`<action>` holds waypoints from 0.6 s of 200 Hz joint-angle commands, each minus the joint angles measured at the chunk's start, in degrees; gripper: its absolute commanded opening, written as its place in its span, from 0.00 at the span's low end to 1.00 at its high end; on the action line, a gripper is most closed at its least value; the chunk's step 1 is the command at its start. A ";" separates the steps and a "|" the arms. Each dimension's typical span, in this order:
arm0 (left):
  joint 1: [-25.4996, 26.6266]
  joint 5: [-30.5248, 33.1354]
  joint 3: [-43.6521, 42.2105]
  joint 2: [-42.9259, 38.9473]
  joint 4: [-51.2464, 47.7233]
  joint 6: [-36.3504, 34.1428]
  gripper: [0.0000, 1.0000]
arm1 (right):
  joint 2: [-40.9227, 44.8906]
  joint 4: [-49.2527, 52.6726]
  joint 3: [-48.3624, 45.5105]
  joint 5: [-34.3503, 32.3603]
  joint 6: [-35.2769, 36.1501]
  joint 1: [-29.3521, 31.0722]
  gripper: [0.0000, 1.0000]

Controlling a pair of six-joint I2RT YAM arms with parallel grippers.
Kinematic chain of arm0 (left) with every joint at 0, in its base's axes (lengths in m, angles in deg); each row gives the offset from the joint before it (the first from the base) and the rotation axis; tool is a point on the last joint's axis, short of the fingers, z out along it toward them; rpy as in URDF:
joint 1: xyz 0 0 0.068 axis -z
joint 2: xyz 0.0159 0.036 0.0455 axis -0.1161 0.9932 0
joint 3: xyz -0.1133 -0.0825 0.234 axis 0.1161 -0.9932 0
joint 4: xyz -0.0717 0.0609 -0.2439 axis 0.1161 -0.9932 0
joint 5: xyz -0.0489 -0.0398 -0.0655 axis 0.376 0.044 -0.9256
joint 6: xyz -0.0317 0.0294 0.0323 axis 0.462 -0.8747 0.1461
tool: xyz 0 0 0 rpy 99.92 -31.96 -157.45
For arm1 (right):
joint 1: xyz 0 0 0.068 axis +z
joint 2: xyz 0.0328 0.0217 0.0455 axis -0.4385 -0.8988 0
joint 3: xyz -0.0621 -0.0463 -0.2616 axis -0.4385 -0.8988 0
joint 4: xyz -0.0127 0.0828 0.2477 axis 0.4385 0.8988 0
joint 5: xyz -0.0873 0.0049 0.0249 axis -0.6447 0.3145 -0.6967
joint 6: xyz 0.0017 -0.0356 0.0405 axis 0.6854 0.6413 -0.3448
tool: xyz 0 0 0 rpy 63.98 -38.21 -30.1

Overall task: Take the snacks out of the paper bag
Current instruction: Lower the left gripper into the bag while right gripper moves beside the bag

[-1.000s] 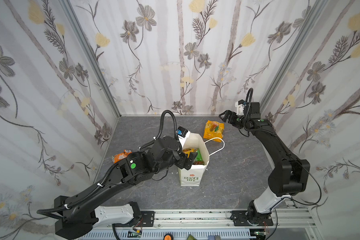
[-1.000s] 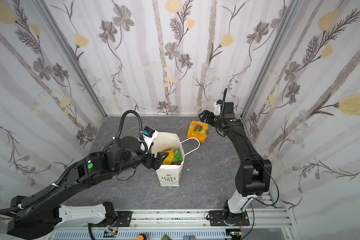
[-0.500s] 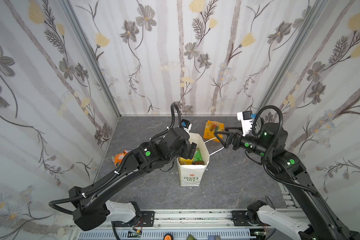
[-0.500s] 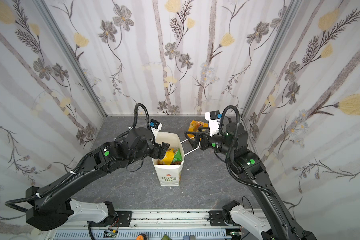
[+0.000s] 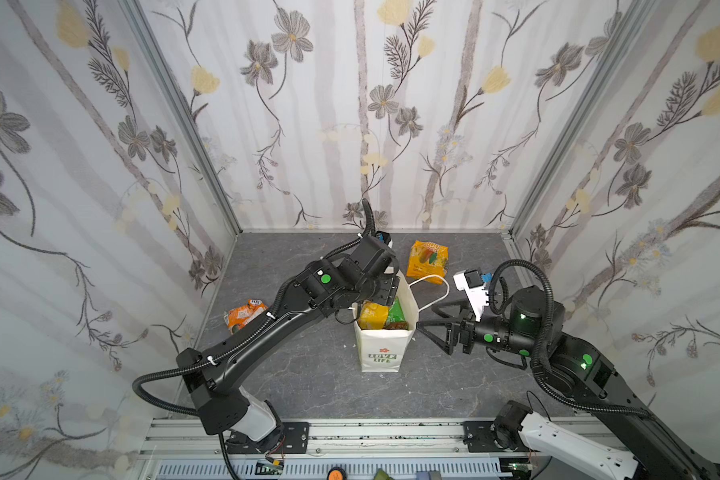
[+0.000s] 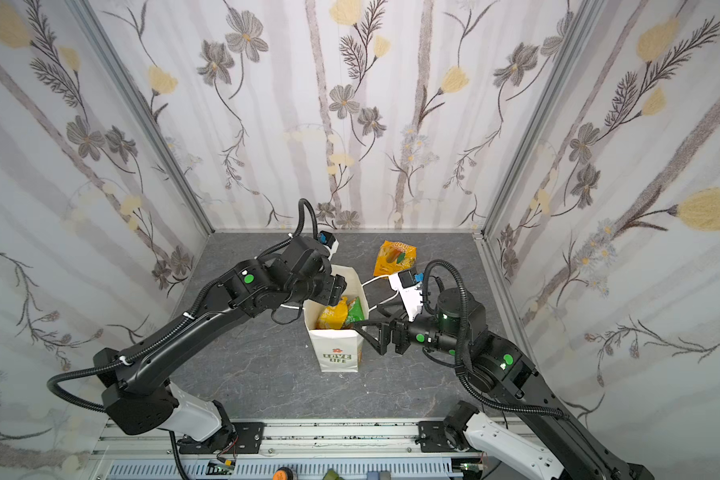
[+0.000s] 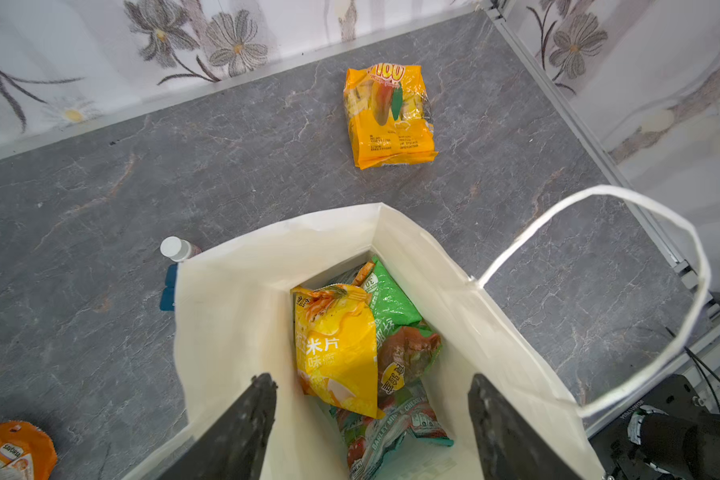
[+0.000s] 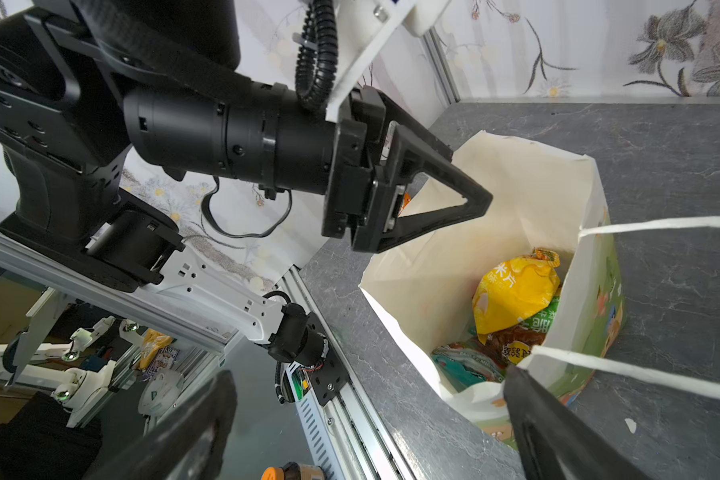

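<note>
Left fingers (image 7: pixel 248 419) stood apart, nothing between them — left gripper (image 7: pixel 371 378) hung over open mouth of paper bag (image 5: pixel 381 353). Right fingers (image 8: pixel 558 436) spread wide, empty; right gripper (image 5: pixel 427 318) just beside bag's right rim, contact unclear. Bag upright mid-table (image 5: pixel 308 374). Inside: yellow packet (image 7: pixel 335 357), green packet (image 7: pixel 391 299) against it, teal packet (image 7: pixel 391 428) beneath. Outside, behind bag, large orange-yellow packet (image 7: pixel 387 116) lay flat on table. Orange-and-white packet (image 5: pixel 244 313) well apart at left — small bottle (image 7: pixel 177 249) just beside bag's outer wall.
</note>
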 commanded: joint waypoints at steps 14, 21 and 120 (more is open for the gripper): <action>-0.69 0.92 1.32 4.25 -3.80 1.51 0.70 | 0.14 0.09 0.20 -2.93 -0.78 0.24 0.99; -0.89 1.01 1.14 4.97 -4.02 1.82 0.69 | 0.17 0.00 0.11 -3.19 -0.79 0.23 0.99; -1.16 -3.55 -4.70 11.44 -2.71 8.01 0.67 | -0.33 -1.09 -1.23 -4.03 -1.06 0.22 0.99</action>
